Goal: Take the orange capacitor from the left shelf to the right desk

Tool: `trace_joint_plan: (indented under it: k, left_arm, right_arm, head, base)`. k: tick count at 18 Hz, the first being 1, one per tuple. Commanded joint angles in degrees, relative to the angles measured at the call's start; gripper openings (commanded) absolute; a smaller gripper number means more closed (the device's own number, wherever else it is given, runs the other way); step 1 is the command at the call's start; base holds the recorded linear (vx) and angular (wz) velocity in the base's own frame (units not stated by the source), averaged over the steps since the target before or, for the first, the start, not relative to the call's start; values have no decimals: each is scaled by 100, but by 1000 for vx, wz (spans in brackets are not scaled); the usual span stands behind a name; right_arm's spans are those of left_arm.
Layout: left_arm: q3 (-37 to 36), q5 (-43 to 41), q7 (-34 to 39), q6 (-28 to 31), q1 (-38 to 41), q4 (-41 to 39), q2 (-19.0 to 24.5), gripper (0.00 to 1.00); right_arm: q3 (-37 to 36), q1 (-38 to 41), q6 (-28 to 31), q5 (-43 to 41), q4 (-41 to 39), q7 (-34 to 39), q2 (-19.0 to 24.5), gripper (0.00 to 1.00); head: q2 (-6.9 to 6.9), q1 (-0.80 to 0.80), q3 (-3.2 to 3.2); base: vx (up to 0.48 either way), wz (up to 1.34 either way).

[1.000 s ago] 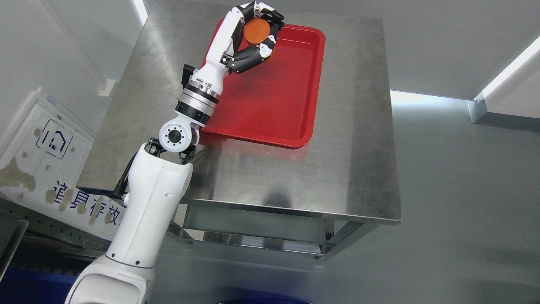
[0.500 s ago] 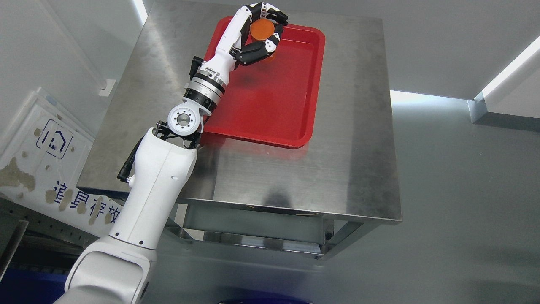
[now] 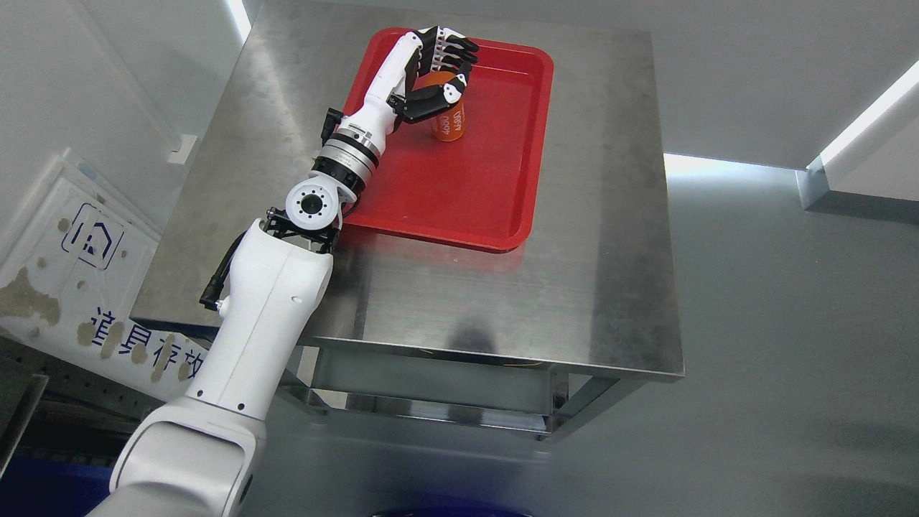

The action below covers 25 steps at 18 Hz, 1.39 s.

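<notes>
The orange capacitor [image 3: 449, 123], a small cylinder with white print on its side, stands upright on the far part of the red tray [image 3: 488, 187]. My left hand [image 3: 459, 74] reaches in from the lower left and is letting go of the capacitor's top. The fingers [image 3: 451, 52] lie behind it and the thumb [image 3: 431, 100] crosses in front. The hand partly hides the cylinder's top; its lower half shows below the thumb. My right arm does not show.
The tray lies on a steel table [image 3: 574, 287] whose near and right edges drop to the grey floor. A white panel with blue print [image 3: 86, 273] leans at the left, beside my left forearm [image 3: 266, 323].
The left hand has lowered the capacitor from above the tray's far edge down onto the tray. The fingers are straighter than before, and the cylinder's printed side has come into view.
</notes>
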Motion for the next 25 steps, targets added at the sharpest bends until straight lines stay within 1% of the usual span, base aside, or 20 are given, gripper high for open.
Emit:
trace_joint_plan:
  k: [1,2,3,4,5,7,8,10,11,15,17,20,22,23,25]
  left_arm:
    - [197,-88,-14,147,-50,324,100,44]
    - [205,-79,-14,164,-85,289,100,61]
    - [223,-79,-14,156,-146,201,100,73]
    - [310,-79,-14,147,-278,9,100,81]
    - [598,-71,-22,138,-409,-115,100,83]
    - [1248,-62,-48,147,-717,-160,100,85]
    - [1556,-53,-188,164,-840,-160,100,87]
    - [1936,-53,-644,243,-982,-160,100,99]
    - [2024,-53,-716,279,-947,-177,100,99]
    - [2964,-53,-717,305,-667,-186,100,99]
    - [3289,-35,-699,174,-456,-186,100,100]
    - [3160,-27,-682,-186,18,-405,100,99]
    - [2818,-18,-586,-152,396,-931,100,100]
    - [2625,-18,-376,-160,641,-1307,100,100]
    - [2150,-27,360,-65,1142,-2264,100,100]
  right_arm:
    - [-70,191,-3,0,-132,-2,-100,100]
    - [-62,191,-3,0,-132,-2,-100,100]
    - [-62,191,-3,0,-132,-2,-100,100]
    - [-62,191,-3,0,-132,-2,-100,100]
    - [-70,191,-3,0,-132,-2,-100,100]
    - [-70,191,-3,0,-132,-2,-100,100]
    - [-70,191,-3,0,-132,-2,-100,100]
    - [-70,191,-3,0,-132,-2,-100,100]
    - [-70,191,-3,0,-132,-2,-100,100]
    - [-70,191,-3,0,-132,-2,-100,100]
    - [-70,191,-3,0,-132,-2,-100,100]
    - [-70,191,-3,0,-132,-2,-100,100]
    - [-70,191,-3,0,-132,-2,-100,100]
    - [-70,191,-3,0,-132,-2,-100,100]
    - [-62,191,-3,0,-132,-2,-100,100]
  head:
    - [0,0,0]
    - [0,0,0]
    - [0,0,0]
    - [0,0,0]
    - [0,0,0]
    - [0,0,0]
    - [0,0,0]
    - [0,0,0]
    - [0,0,0]
    - [0,0,0]
    - [0,0,0]
    - [0,0,0]
    - [0,0,0]
    - [0,0,0]
    - [0,0,0]
  base:
    - [0,0]
    - [0,0]
    - [0,0]
    - [0,0]
    - [0,0]
    - [0,0]
    - [0,0]
    - [0,0]
    - [0,0]
    - [0,0]
    - [0,0]
    - [0,0]
    - [0,0]
    - [0,0]
    - [0,0]
